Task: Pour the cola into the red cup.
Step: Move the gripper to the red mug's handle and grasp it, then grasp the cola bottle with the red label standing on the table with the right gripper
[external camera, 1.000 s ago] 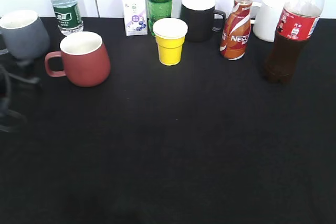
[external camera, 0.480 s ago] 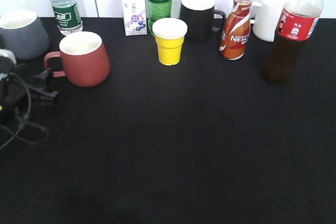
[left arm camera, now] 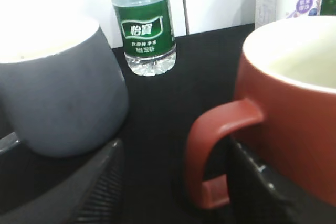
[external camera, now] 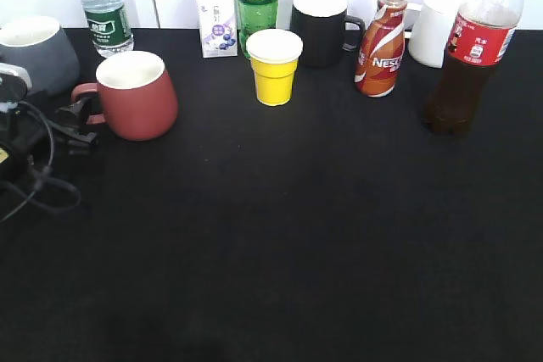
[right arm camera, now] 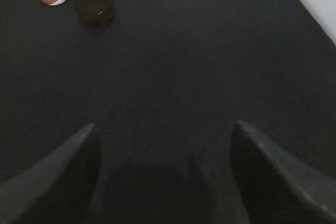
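A black counter (external camera: pixel 280 235) holds drinks and mugs. The red cup (external camera: pixel 136 95) sits at far left, its handle (left arm camera: pixel 218 153) pointing toward the left gripper (left arm camera: pixel 173 182), whose jaws are spread either side of that handle without touching it. The cola (external camera: pixel 471 48) stands capped at far right, well apart from the cup. The right gripper (right arm camera: pixel 163 177) hovers over bare counter, jaws spread, holding nothing.

Risk: closing off-centre could nudge the cup into the grey mug (left arm camera: pixel 58 93) just beside it.

The left wrist view most clearly shows the handle between the jaws; only the right wrist view shows the right gripper.
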`<action>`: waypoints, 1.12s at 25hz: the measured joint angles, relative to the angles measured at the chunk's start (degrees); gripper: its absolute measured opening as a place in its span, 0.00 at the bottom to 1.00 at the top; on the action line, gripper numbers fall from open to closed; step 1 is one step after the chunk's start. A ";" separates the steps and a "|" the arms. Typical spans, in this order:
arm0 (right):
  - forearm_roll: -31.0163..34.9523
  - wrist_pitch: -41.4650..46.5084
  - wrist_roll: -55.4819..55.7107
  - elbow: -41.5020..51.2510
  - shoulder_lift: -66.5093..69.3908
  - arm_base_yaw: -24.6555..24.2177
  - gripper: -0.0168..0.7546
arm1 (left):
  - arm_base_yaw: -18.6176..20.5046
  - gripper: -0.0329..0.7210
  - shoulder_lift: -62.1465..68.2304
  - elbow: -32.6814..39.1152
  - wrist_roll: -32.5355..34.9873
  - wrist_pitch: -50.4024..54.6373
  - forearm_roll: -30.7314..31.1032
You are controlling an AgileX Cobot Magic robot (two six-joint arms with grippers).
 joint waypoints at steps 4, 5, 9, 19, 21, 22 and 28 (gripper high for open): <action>0.00 0.05 0.04 0.00 0.00 0.00 0.78 | 0.51 0.61 5.20 -5.65 0.00 0.55 0.89; 0.00 0.05 0.04 0.00 0.00 0.00 0.78 | 0.51 0.56 6.93 -8.02 0.00 0.62 0.99; 0.00 0.05 -0.02 0.00 0.00 0.00 0.78 | 0.51 0.12 8.96 -12.20 0.26 0.91 1.48; 0.05 0.00 -0.01 0.00 0.00 0.00 0.78 | -1.81 0.12 -9.46 -0.39 -14.57 -1.21 28.86; 0.05 0.00 -0.01 0.00 0.00 0.00 0.78 | -4.39 0.12 -12.17 -0.39 -15.46 -0.36 30.85; 0.05 0.00 -0.01 0.00 0.00 0.00 0.78 | -5.35 0.12 -12.34 -0.39 -15.45 -0.24 31.34; 0.05 0.00 0.05 0.00 0.00 0.00 0.78 | -5.58 0.12 -12.34 -0.39 -15.52 3.18 33.80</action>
